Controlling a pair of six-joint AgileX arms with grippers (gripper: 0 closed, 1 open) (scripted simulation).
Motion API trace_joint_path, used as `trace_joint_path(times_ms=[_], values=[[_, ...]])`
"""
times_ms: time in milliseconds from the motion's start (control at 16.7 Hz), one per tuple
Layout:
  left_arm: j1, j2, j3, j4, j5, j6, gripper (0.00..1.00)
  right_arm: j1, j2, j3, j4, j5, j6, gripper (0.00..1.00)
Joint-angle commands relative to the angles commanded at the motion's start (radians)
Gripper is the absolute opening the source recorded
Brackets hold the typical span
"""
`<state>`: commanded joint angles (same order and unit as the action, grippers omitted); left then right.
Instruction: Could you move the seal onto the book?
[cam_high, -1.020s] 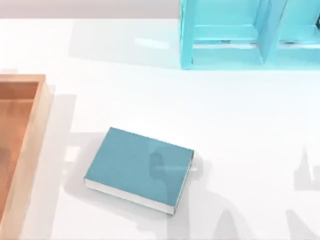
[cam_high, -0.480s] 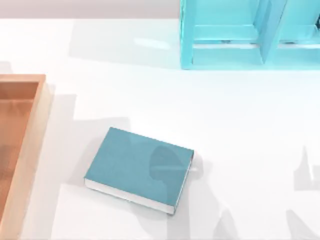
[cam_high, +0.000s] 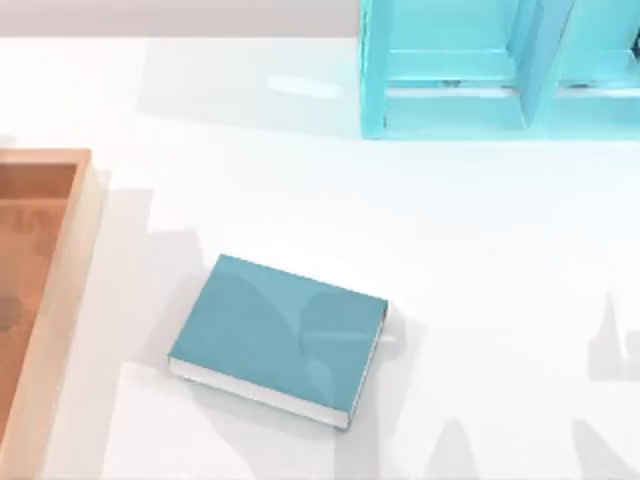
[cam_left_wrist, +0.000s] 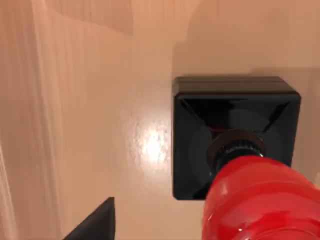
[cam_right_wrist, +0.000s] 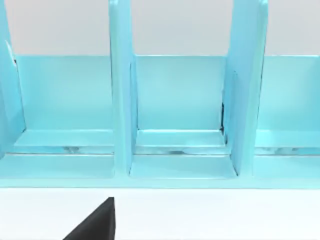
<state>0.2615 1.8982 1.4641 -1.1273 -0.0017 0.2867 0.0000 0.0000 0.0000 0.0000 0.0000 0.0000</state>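
My left end effector (cam_left_wrist: 95, 225) shows as one dark finger tip at the edge of the left wrist view; I cannot tell whether it is open or closed. Close under that camera sits the seal (cam_left_wrist: 235, 150), red knob up on its black square base, resting on the floor of a wooden tray (cam_high: 45, 200). The tray lies at the counter's (cam_high: 450, 250) left edge. The book (cam_high: 275, 335) lies flat near the counter's middle, apart from the tray. My right end effector (cam_right_wrist: 95, 225) faces a light cyan shelf (cam_high: 450, 70) at the back; its state cannot be told.
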Motion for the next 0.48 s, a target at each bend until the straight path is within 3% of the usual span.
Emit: trace_joint_path(times_ms=[240,480], values=[[0.003,0.028,-0.124,0.145,0.0,0.004,1.0,0.0,0.0,0.0,0.0,0.0,0.0,1.0],[0.004,0.031,-0.134,0.156,0.0,0.004,1.0,0.0,0.0,0.0,0.0,0.0,0.0,1.0]])
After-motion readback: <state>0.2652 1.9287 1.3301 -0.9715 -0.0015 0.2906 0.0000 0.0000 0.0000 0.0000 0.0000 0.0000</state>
